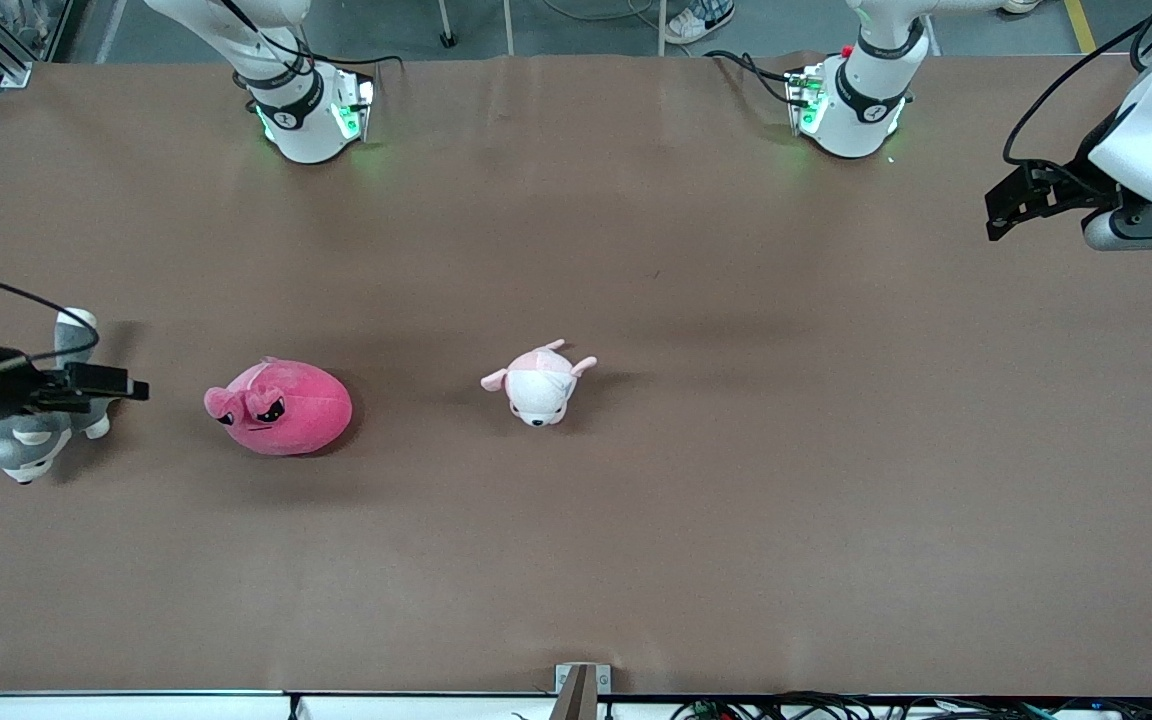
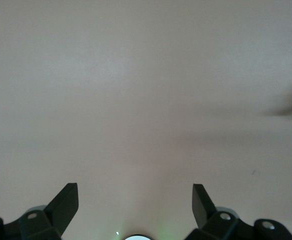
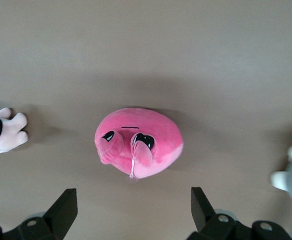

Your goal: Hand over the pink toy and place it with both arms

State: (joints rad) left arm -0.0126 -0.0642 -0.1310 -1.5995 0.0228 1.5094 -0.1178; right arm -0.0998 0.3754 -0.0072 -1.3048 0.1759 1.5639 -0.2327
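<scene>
The pink toy (image 1: 278,407), a round hot-pink plush with angry black eyes, lies on the brown table toward the right arm's end. Nothing touches it. In the right wrist view the pink toy (image 3: 138,142) rests on the table a short way from the fingertips. My right gripper (image 1: 131,388) is open and empty, hanging over the grey-and-white plush dog beside the toy. My left gripper (image 1: 1011,205) is also open and empty, over the left arm's end of the table. Its wrist view shows only bare table past the left gripper (image 2: 134,195).
A grey-and-white plush dog (image 1: 36,440) lies under my right gripper near the table's edge at the right arm's end. A small pale pink-and-white plush (image 1: 539,385) lies near the table's middle. Both arm bases stand along the edge farthest from the front camera.
</scene>
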